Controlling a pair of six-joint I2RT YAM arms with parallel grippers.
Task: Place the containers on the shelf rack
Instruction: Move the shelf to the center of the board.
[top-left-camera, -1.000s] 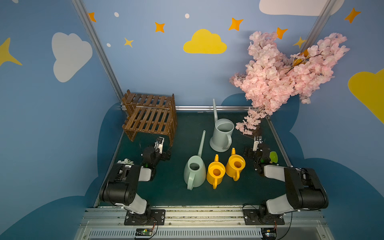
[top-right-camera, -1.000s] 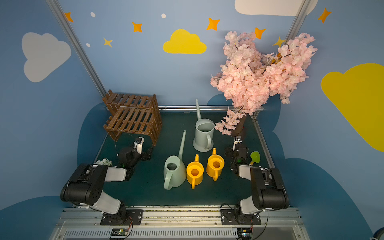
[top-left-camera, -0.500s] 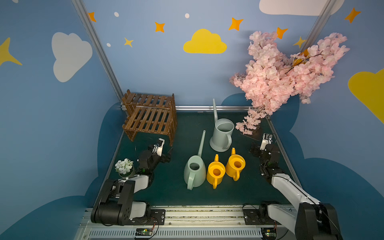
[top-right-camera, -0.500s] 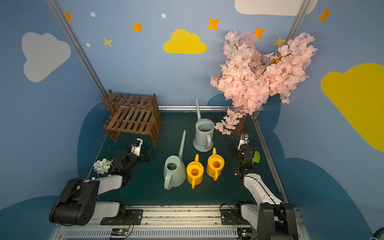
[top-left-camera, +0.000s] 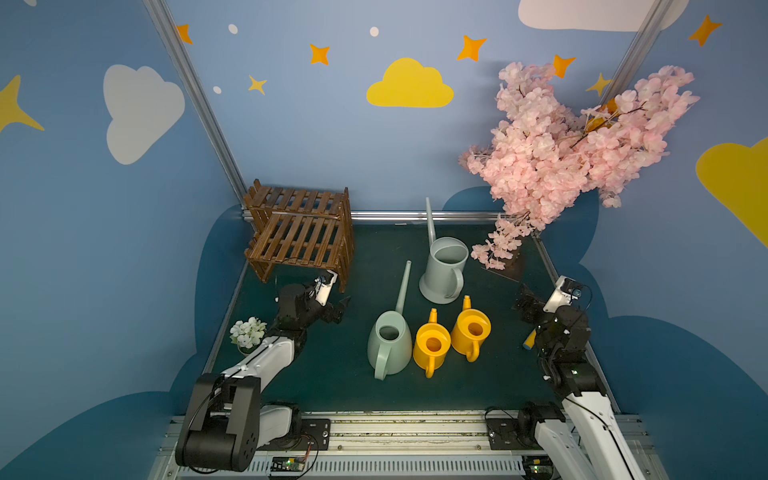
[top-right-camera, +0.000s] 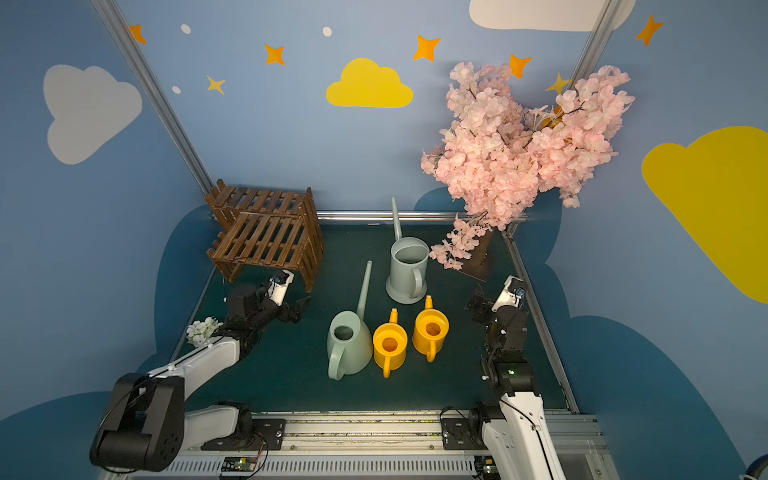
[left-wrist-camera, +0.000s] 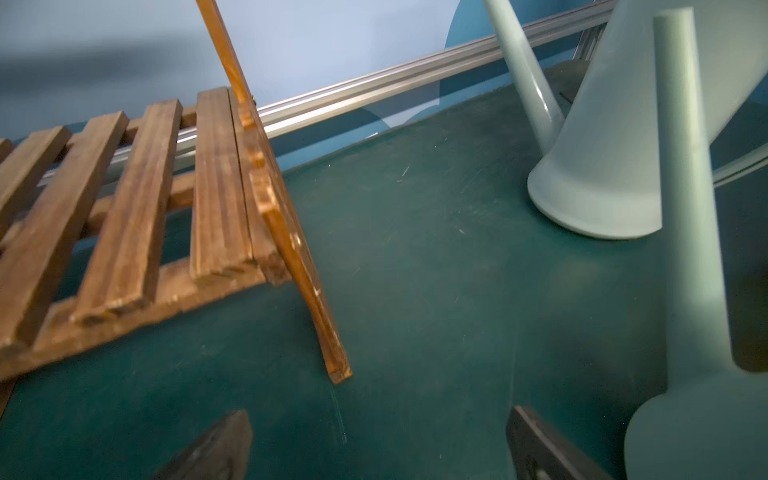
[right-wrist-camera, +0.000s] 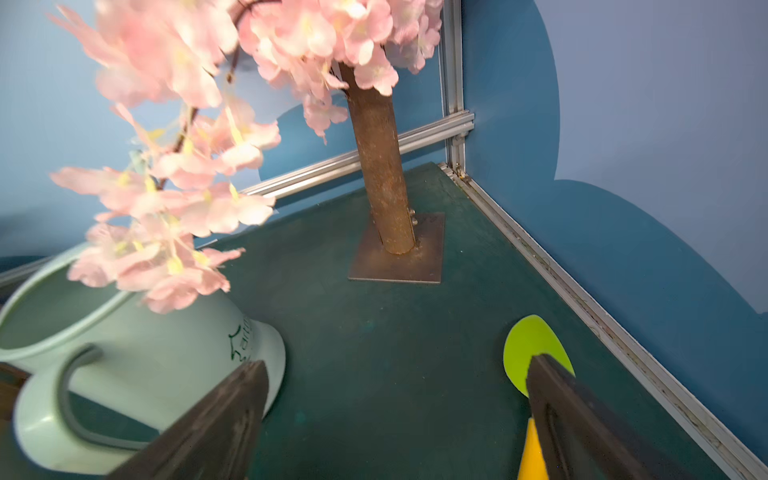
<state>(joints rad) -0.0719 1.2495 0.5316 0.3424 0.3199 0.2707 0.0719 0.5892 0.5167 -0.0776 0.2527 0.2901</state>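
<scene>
The left gripper (left-wrist-camera: 378, 419) stood fully open and empty near the shelf rack (left-wrist-camera: 133, 216). The right gripper (right-wrist-camera: 397, 365) was likewise wide open, holding nothing.

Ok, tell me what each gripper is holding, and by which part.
Nothing. The left gripper and right gripper both stand open and empty; all four watering cans sit untouched on the mat.

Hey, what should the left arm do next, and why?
Probably swing the open left gripper toward the mint watering can: the gripper holds nothing, that can stands nearest it, and the shelf rack holds no can yet.
</scene>
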